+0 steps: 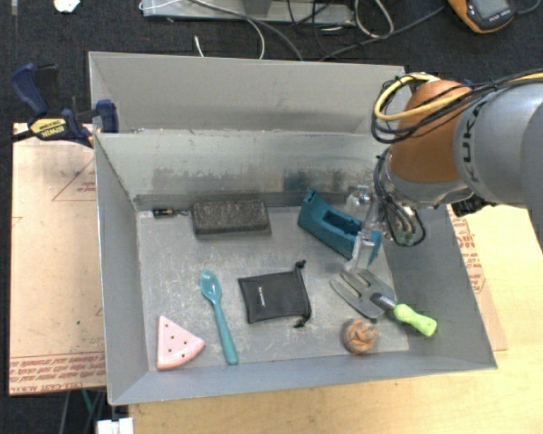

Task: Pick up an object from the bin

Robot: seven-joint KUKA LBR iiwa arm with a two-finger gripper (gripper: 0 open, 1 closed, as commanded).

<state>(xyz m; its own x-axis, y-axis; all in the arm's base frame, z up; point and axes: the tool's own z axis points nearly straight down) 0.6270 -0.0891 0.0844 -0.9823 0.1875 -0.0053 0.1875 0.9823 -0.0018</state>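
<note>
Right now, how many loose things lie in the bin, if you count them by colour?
Blue or teal: 2, the spoon and the teal holder
Black or dark grey: 3, the block, the pouch, the small bit by the back wall
Pink: 1, the triangle
Green and metal: 1, the small garden fork
Brown: 1, the ball
Total: 8

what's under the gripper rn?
The gripper is over the right end of the teal plastic thing; the green-handled metal tool lies just nearer the camera. The teal thing's right end is covered, so contact cannot be judged.
</note>
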